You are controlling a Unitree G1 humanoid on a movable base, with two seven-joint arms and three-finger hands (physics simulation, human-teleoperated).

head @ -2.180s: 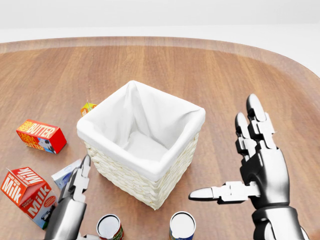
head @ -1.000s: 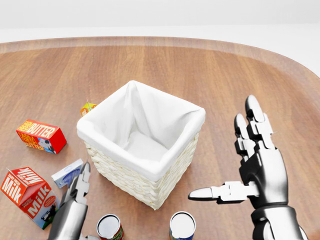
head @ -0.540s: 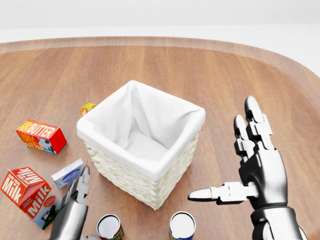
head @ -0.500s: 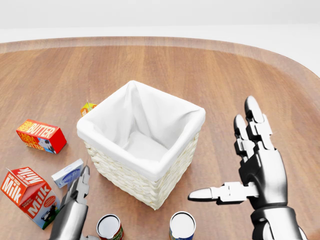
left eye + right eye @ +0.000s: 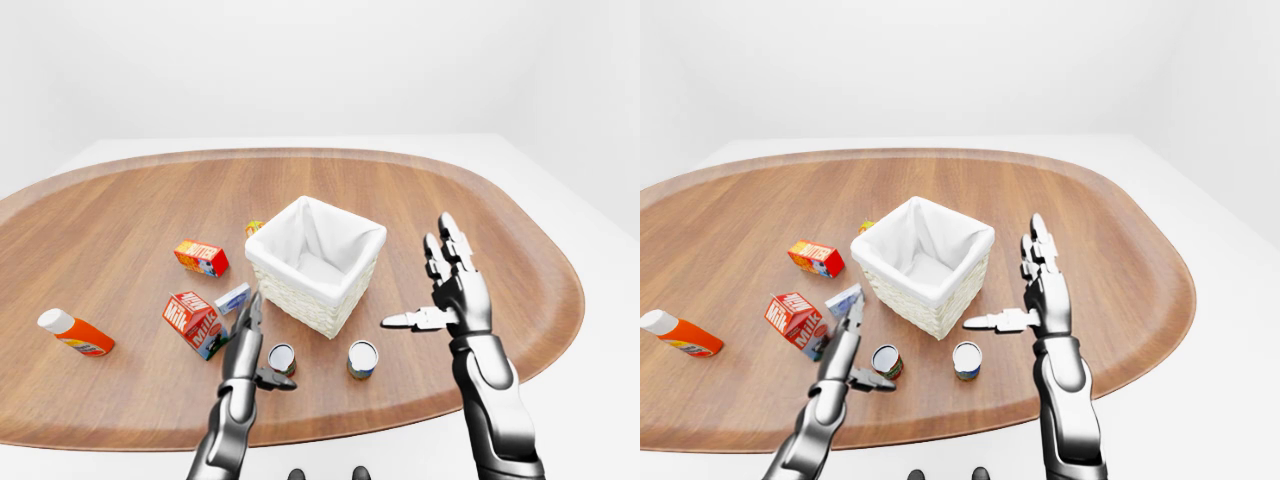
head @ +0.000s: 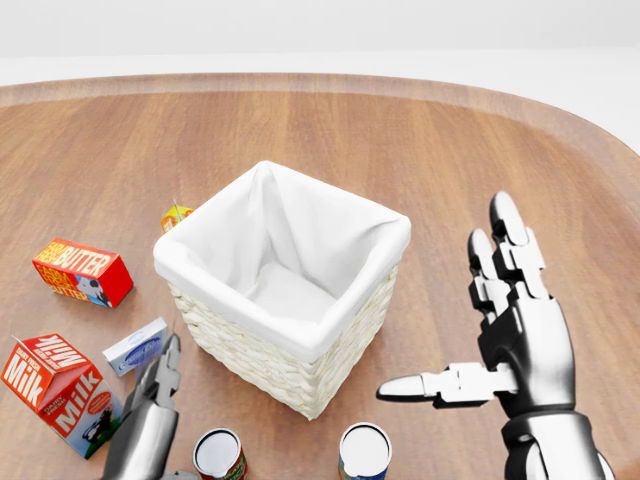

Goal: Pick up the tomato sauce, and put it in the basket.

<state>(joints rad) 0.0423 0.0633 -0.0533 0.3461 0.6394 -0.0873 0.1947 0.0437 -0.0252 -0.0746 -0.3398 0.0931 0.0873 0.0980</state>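
Left hand sank slightly | fingers apart, both hands | red-labelled round can beside | square woven basket, cloth-lined

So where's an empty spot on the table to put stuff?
Bare wood lies above the basket toward the table's top edge and right of the right hand. It is crowded left of the basket: butter box, milk carton, small blue-and-white box.

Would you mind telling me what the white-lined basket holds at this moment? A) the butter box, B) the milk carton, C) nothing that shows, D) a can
C: the basket shows only its bare white liner inside, while the two cans, the milk carton and the butter box all stand on the table outside it.
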